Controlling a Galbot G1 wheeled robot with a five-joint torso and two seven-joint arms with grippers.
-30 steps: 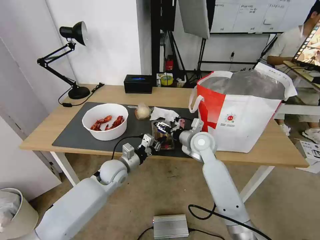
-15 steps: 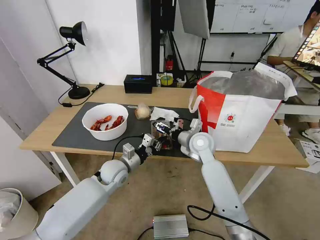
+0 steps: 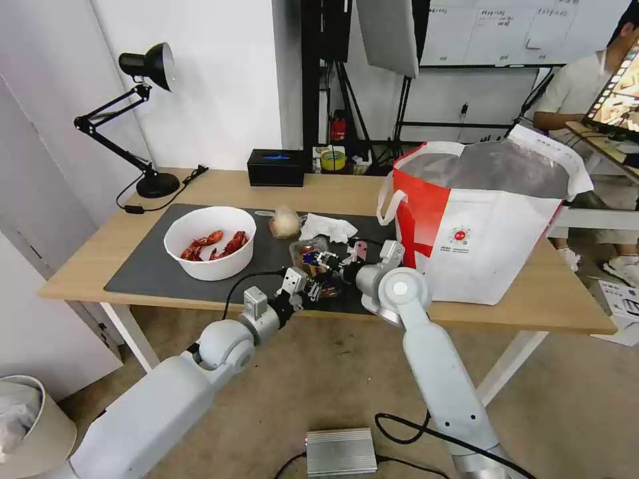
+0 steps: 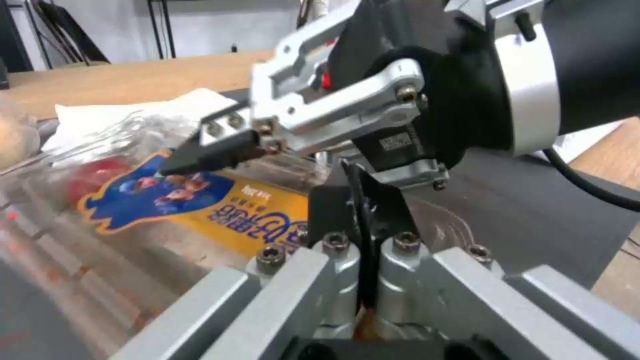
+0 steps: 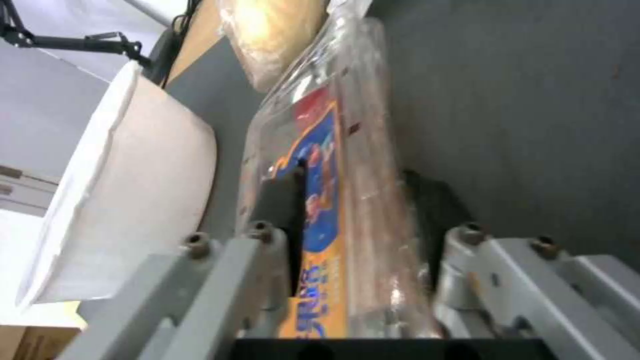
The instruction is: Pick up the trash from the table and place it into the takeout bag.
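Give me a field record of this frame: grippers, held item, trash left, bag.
right gripper: jaws closing across the clear tomato tray, one end tilted up off the mat
left gripper: jaws shut at the tray's near edge
trash on mat: crayfish bowl, bagged beige lump, tissue
takeout bag: upright, open, on the table

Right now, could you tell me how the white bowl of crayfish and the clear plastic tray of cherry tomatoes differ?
The white bowl is opaque and round; the clear tray is see-through with a blue and orange label. The bowl stands open and flat on the grey mat; the tray is closed and tilted. No claw touches the bowl, while the right claw is closing on the tray and the left claw, shut, sits beside it. Both hold red food.
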